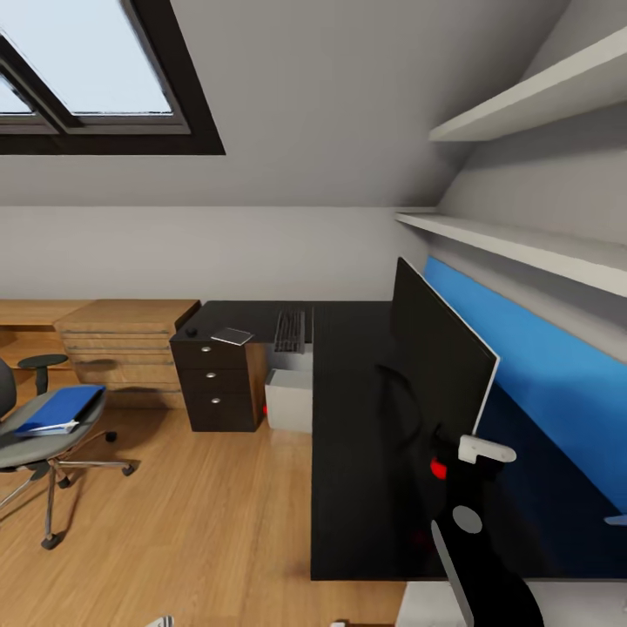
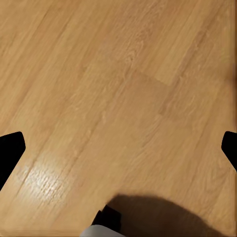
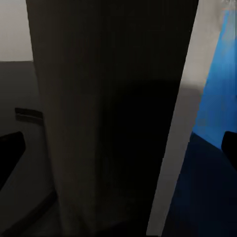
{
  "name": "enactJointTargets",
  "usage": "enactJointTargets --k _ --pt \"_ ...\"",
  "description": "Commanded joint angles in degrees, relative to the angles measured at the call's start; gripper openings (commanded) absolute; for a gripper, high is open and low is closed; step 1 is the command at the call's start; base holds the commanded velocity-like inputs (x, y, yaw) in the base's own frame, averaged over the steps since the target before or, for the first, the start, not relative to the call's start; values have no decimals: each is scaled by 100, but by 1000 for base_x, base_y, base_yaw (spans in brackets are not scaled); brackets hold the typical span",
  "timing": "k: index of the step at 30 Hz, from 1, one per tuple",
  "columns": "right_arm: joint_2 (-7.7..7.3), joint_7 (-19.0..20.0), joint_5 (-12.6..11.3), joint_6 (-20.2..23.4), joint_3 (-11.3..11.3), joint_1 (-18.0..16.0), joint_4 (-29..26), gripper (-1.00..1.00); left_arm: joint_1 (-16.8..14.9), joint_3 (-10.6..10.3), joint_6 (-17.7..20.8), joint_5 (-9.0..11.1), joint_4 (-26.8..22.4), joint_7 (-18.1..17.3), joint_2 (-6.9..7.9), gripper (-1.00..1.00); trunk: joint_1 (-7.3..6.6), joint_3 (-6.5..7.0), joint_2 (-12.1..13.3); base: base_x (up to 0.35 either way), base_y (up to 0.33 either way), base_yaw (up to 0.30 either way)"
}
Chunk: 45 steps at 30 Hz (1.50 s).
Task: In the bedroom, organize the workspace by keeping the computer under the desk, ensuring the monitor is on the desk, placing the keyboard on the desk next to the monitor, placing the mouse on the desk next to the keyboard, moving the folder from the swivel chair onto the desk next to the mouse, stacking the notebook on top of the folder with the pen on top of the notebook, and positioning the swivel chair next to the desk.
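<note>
Looking down from the head camera, I have the black L-shaped counter running along the wall with the blue panel. The monitor stands upright on it, seen nearly edge-on, with its back toward the panel. My right arm reaches up beside the screen's near end. The right wrist camera looks straight at the monitor's dark slab; both fingertips sit at the frame's edges, so the right jaws are spread wide with the screen between them. I cannot tell whether either pad touches it.

At the counter's far end the keyboard lies on top, with the grey notebook beside it over the drawer unit, and the small black mouse just beyond that. The light grey computer sits on the floor under the counter, beside the drawers.

The swivel chair stands well apart from the counter, with the blue folder lying on its seat.

The left wrist camera sees oak floor; the left fingertips are far apart and hold nothing.
</note>
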Motion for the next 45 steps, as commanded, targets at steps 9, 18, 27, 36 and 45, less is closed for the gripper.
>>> enactJointTargets --k 9,18,27,36,45 --pt "5 -10 43 -3 -8 -4 0 100 -5 -35 18 28 -8 52 12 100 0 -7 -5 -4 -123 0" --pt "7 -10 43 -2 -8 -4 6 100 -2 -35 18 36 -7 52 11 100 0 -7 -5 0 -62 0" --pt "6 -10 43 -3 -8 -4 6 100 -3 -35 18 37 -5 52 7 100 0 -7 -5 -157 -8 0" --pt "13 -10 40 -9 -4 -4 10 100 1 -35 18 37 2 52 7 100 0 -7 -5 -328 0 0" --pt "14 -10 34 -4 229 -4 78 100 -2 -35 18 37 2 52 7 100 0 -7 -5 -335 0 0"
